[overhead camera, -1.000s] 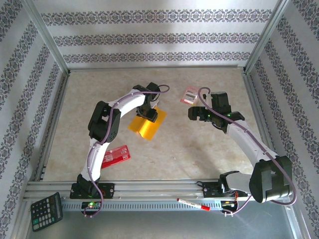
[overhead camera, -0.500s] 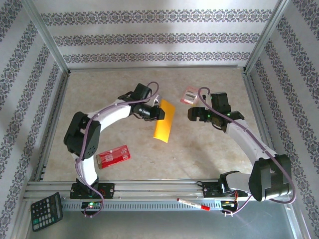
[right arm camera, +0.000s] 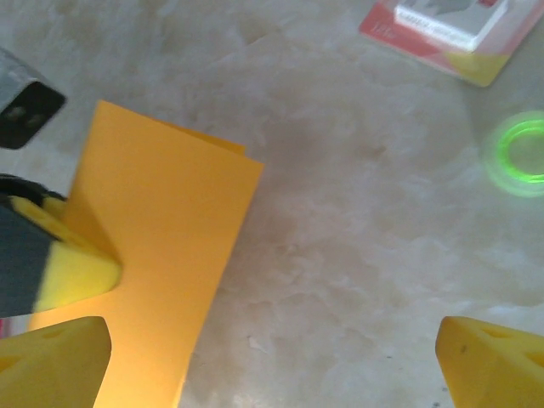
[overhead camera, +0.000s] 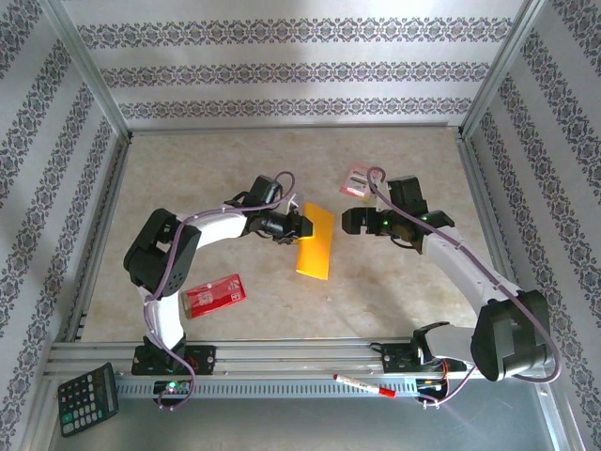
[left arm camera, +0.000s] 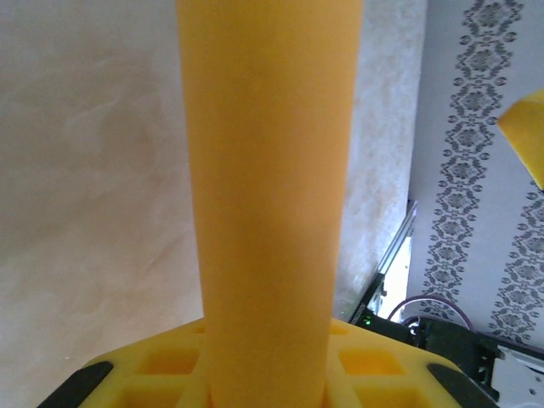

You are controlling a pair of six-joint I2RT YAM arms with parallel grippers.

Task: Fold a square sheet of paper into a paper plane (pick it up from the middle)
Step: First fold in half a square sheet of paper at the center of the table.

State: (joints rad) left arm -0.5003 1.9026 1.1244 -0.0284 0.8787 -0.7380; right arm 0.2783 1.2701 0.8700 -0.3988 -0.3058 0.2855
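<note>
My left gripper [overhead camera: 302, 225] pinches the square sheet of paper [overhead camera: 317, 249] at its middle, doubled over, mid-table [overhead camera: 216, 164]. My right gripper [overhead camera: 347, 222] waits wide apart at its three o'clock. I think all the plane folds are left.

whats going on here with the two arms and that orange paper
The left gripper is clamped on the square sheet of paper, which hangs doubled over from the pinch above the middle of the table. The right gripper is open and points at the sheet from close by without touching it. There is no plane shape yet, so this looks like an early fold. A red packet lies beside the left arm.
</note>
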